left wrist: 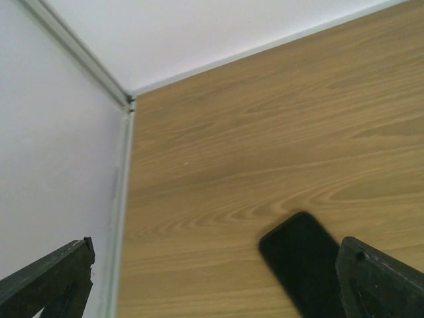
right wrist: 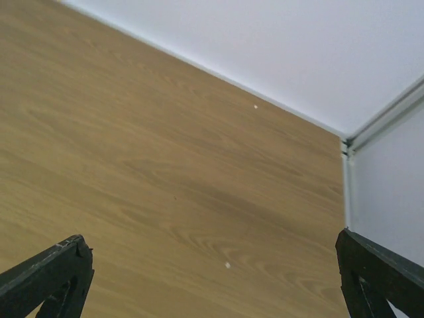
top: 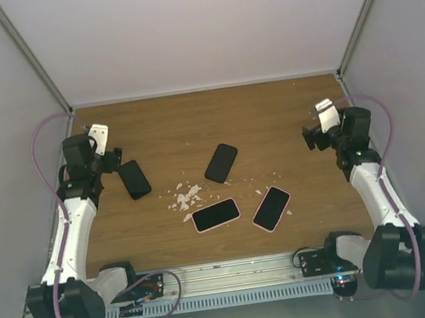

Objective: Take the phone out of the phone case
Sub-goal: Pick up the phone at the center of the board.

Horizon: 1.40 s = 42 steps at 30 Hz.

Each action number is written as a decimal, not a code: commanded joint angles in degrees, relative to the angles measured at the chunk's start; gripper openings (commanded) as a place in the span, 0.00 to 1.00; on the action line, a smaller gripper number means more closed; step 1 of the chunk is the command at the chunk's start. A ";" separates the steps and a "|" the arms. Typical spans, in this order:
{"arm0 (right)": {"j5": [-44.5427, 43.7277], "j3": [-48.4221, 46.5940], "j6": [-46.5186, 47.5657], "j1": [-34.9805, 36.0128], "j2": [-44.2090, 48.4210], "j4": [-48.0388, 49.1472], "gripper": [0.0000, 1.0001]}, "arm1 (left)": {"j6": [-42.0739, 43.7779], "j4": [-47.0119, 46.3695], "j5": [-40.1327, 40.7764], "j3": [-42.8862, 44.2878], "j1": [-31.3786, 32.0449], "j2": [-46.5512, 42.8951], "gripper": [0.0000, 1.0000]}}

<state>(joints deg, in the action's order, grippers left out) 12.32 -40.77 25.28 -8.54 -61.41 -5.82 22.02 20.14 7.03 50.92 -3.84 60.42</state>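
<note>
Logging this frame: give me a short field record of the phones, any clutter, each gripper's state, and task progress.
surface: wooden table
pink-rimmed phones: left pink-rimmed phone and right pink-rimmed phone, both flat, side by side, apart
black phones: left black phone beside the left gripper; centre black phone; case not discernible
clutter: white scraps mid-table
left gripper: open, empty
right gripper: open, empty, far from the phones
progress: no phone held
</note>
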 commanded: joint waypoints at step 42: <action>17.26 -12.06 -16.69 -2.26 -10.65 -5.19 1.00 | 9.51 1.33 -5.23 -5.97 -12.62 20.77 0.99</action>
<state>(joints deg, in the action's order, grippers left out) 28.88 -51.13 9.15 -10.31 -71.26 -10.72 29.26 26.68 -1.32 46.50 -16.49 79.59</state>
